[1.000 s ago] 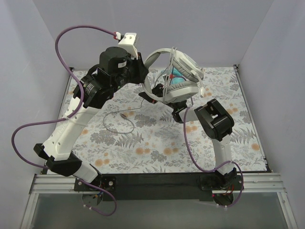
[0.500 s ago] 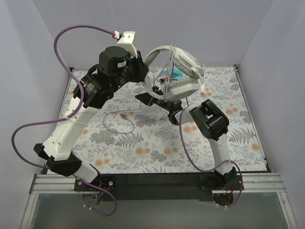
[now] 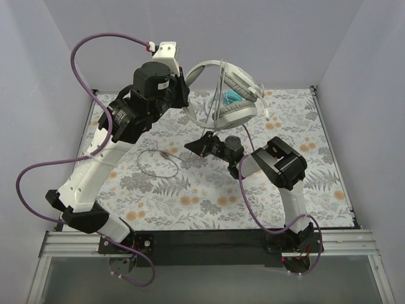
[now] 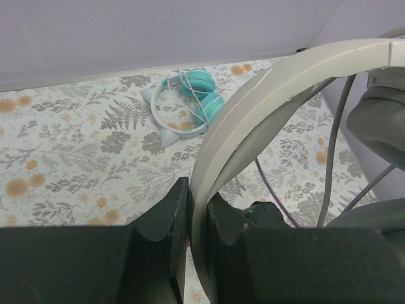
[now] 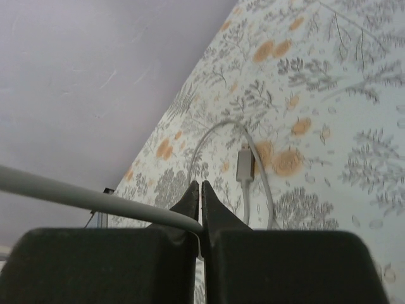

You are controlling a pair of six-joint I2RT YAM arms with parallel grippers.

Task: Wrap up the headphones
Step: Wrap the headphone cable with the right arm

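Reaching up from the left, the left arm bends high over the floral counter [image 3: 190, 202], its left tool [image 4: 190, 206] pinching the headband of the white-grey headphones [image 3: 235, 109], held above the counter. Teal headphones [image 4: 190, 101] lie on the counter beyond. The right arm folds low, elbow raised, its right tool [image 5: 201, 218] pressed together on the thin grey cable [image 5: 95, 199].

You have two pairs of headphones: one white-grey pair [image 3: 235, 113] raised at twelve o'clock, and one teal pair [image 4: 190, 101] on the table at about one o'clock. You count one thin grey cable [image 5: 95, 197] with one plug [image 5: 245, 166], looped at nine o'clock. There are two arms and two grippers: one left gripper [image 4: 190, 212] and one right gripper [image 5: 200, 206]. You also have two purple cables [image 3: 73, 63].
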